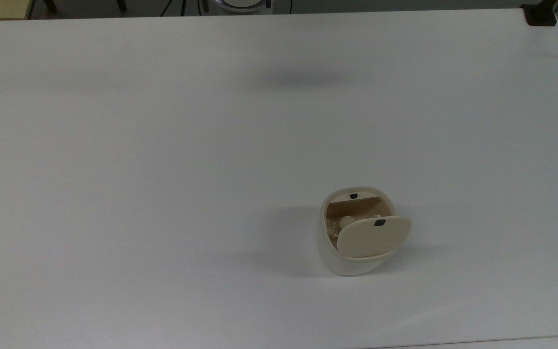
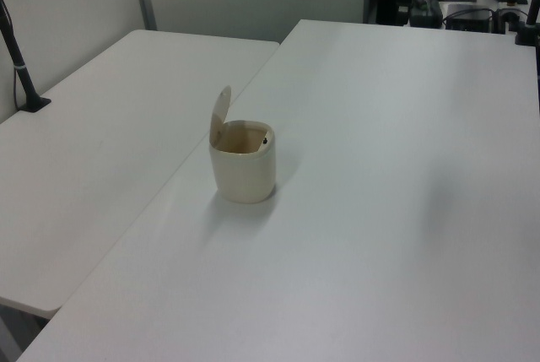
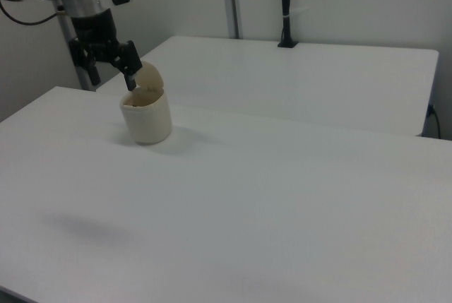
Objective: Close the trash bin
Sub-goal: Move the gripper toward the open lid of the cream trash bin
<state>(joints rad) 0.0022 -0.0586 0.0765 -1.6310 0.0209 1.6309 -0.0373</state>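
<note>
Closing the trash bin [image 1: 342, 257] means pressing its raised lid [image 1: 373, 236] down from behind; the claw [image 3: 110, 71], fingers apart, holds nothing; push gently lest it tip.

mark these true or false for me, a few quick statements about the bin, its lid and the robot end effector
1. The flat beige hinged lid of the small cream-white plastic trash bin stands open. True.
2. The bin lies on its side. False: it stands upright on the white table.
3. Crumpled pale scraps lie inside the bin. True.
4. In the right view, the black two-finger end effector is at the far right of the picture. False: it is at the upper left, beside the raised lid.
5. The end effector's fingers are spread apart. True.
</note>
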